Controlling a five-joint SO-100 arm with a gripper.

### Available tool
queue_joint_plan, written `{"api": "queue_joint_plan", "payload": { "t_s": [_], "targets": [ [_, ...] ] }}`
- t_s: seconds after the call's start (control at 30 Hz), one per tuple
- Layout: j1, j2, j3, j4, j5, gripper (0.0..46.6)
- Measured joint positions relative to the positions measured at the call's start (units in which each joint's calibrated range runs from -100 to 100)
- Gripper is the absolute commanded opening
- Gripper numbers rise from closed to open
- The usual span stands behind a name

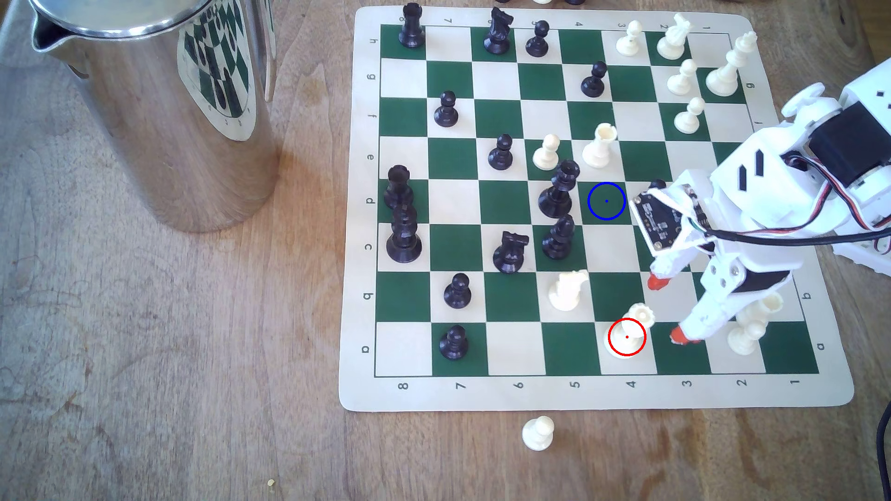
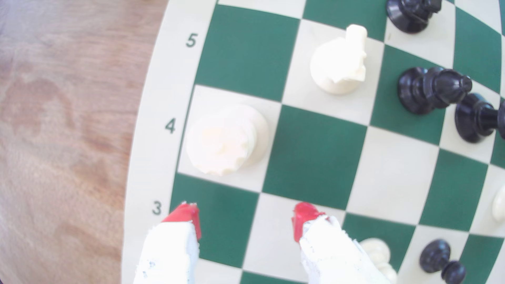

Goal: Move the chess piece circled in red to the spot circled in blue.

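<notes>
The chess piece circled in red, a cream queen (image 1: pixel 631 330) with a scalloped crown, stands on the cream square a4 in the board's near row. From the wrist camera the queen (image 2: pixel 226 140) is seen from above, beside the number 4. My gripper (image 1: pixel 668 310) hangs open just to the exterior view's right of it, over the column-3 squares, with nothing between its red fingertips (image 2: pixel 304 215). The spot circled in blue (image 1: pixel 606 201) is a dark green square in row d, farther up the board, and it is bare.
A cream knight (image 1: pixel 569 289) stands near the queen; a black queen (image 1: pixel 559 190) and a black bishop (image 1: pixel 559 238) stand left of the blue ring, a cream rook (image 1: pixel 600 144) beyond it. Another cream rook (image 1: pixel 752 323) sits under my arm. A steel jug (image 1: pixel 159 106) stands at the exterior view's left.
</notes>
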Motion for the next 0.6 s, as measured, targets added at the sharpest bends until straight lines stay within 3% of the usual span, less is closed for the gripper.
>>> {"api": "queue_joint_plan", "payload": {
  "t_s": [0.6],
  "targets": [
    [-0.88,3.02,-8.5,1.43,-2.1,21.0]
  ]
}}
